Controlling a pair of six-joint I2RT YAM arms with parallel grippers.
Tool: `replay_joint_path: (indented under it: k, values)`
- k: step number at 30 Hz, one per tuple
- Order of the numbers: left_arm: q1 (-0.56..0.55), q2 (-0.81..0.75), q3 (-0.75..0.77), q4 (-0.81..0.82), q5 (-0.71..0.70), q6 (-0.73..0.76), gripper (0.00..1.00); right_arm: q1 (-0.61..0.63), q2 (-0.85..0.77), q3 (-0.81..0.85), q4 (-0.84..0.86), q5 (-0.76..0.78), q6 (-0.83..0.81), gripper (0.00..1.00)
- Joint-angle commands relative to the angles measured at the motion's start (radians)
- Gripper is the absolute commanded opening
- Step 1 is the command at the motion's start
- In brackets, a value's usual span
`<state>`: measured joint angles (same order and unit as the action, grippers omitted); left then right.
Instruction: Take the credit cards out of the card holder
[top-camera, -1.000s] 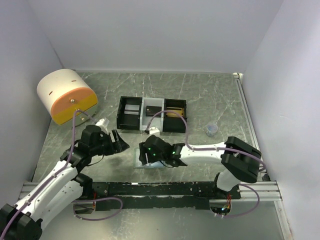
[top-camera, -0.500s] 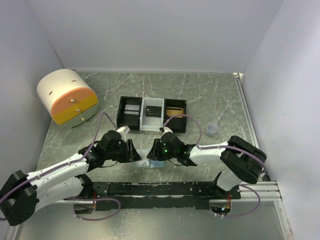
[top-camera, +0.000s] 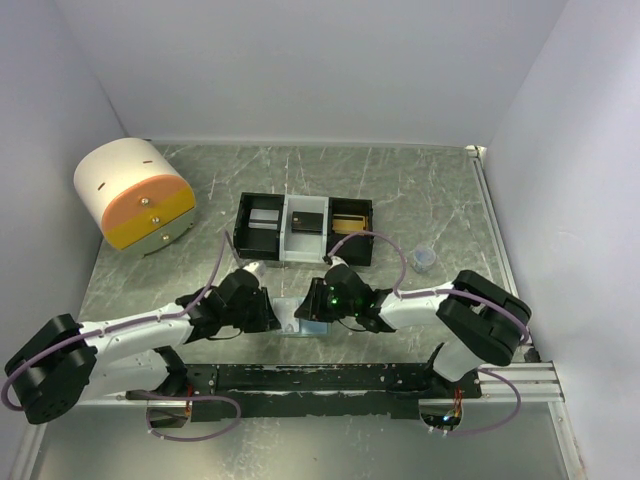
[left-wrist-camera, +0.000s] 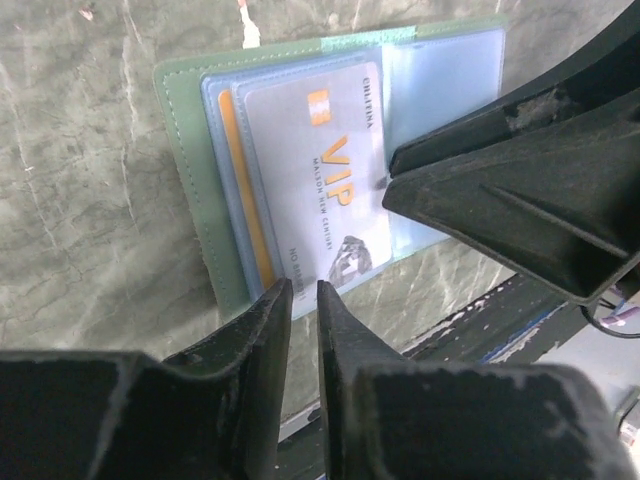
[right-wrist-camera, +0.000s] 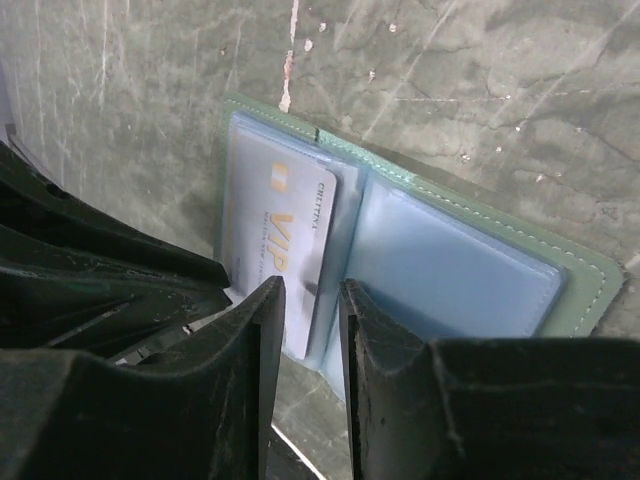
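The card holder (right-wrist-camera: 455, 270), opened flat with its pale blue inside upward, lies on the table (top-camera: 420, 190) low in the centre of the overhead view. Its long axis runs left to right there across both panels; in the right wrist view the same axis slopes from upper left to lower right. The left panel carries a pale credit card (left-wrist-camera: 325, 185) printed "VIP", with the orange edge of a second card (left-wrist-camera: 243, 190) showing behind it; the right panel shows no card. The printed card's long axis crosses that of the holder, one short end toward the bottom of the overhead view. Within the last second the left gripper (left-wrist-camera: 303, 295) has come down a short way to the holder's left side. The right gripper (right-wrist-camera: 305, 300), which lay over the holder, now stands at its right. Both have drawn their jaws from wide to a narrow slit. Each slit sits at the near edge of the card-bearing panel, but whether either pinches card or holder cannot be told. Probable meaning: the approach is over, gripping is under way, and no card is out yet. The black-and-white tray (top-camera: 303, 228) stands apart, higher in the overhead view.
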<state>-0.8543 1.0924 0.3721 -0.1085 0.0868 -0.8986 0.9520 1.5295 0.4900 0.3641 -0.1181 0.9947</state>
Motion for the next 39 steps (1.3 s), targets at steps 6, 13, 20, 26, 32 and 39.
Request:
replay_joint_path:
  k: [6,13,20,26,32,39]
  values:
    - [-0.044,0.059,0.001,0.007,-0.096,-0.026,0.22,-0.013,0.052,-0.047,0.087,-0.042,0.052,0.26]
    - [-0.064,0.068,-0.005,-0.008,-0.126,-0.051,0.18,-0.023,0.04,-0.058,0.107,-0.05,0.067,0.16]
    - [-0.069,0.051,0.006,-0.05,-0.153,-0.055,0.16,-0.036,0.021,-0.063,0.104,-0.069,0.063,0.08]
    - [-0.071,0.054,0.014,-0.058,-0.153,-0.056,0.15,-0.048,-0.001,-0.076,0.119,-0.105,0.061,0.0]
    - [-0.071,0.057,0.028,-0.07,-0.159,-0.049,0.15,-0.054,-0.016,-0.068,0.1,-0.12,0.051,0.0]
    - [-0.072,0.041,0.045,-0.093,-0.169,-0.044,0.16,-0.075,-0.022,-0.061,0.071,-0.139,0.039,0.0]
